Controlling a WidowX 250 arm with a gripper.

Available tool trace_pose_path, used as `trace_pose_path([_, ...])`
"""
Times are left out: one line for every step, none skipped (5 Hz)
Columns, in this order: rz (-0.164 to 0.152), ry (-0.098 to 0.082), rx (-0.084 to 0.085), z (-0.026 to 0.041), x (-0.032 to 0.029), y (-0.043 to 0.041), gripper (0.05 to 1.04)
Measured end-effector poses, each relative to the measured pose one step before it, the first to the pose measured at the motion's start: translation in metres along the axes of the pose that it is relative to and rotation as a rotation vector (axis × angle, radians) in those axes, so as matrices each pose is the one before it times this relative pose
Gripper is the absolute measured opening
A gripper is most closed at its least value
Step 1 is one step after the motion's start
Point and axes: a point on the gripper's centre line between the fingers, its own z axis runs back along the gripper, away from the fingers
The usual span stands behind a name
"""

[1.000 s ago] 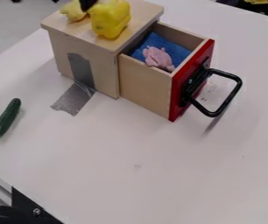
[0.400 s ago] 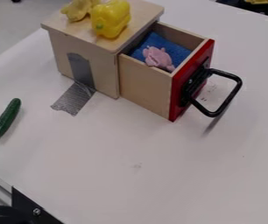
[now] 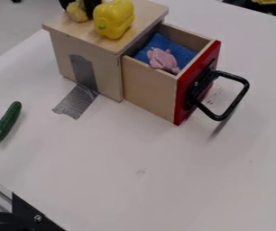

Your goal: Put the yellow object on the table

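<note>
There is big table (image 3: 182, 180) room past the box (image 3: 98, 74) edge. The gripper (image 3: 79, 11) is spread around the little yellow thing (image 3: 76, 14), right by the yellow pepper (image 3: 113, 19).

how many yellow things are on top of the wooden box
2: a bell pepper toward the drawer, and a smaller, paler yellow object left of it in the picture. More could be hidden behind them.

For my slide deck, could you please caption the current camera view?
Pincer at a small yellow object, beside a yellow toy pepper atop a wooden cabinet, its red-fronted drawer open.
</note>
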Motion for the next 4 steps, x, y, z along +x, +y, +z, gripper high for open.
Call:
trace_pose_path([-0.0063, 0.0057, -0.0083, -0.00181, -0.00330, -0.00319, 0.683])
trace_pose_path([-0.0024, 0.0196, -0.0005, 0.00925, -0.01205, -0.00580, 0.391])
trace_pose_path([0.0009, -0.0104, 0.0388, 0.03071, -0.02339, -0.00910, 0.201])
trace_pose_path([0.0388, 0.0318, 0.0190, 0.00628, -0.04375, -0.02768, 0.119])
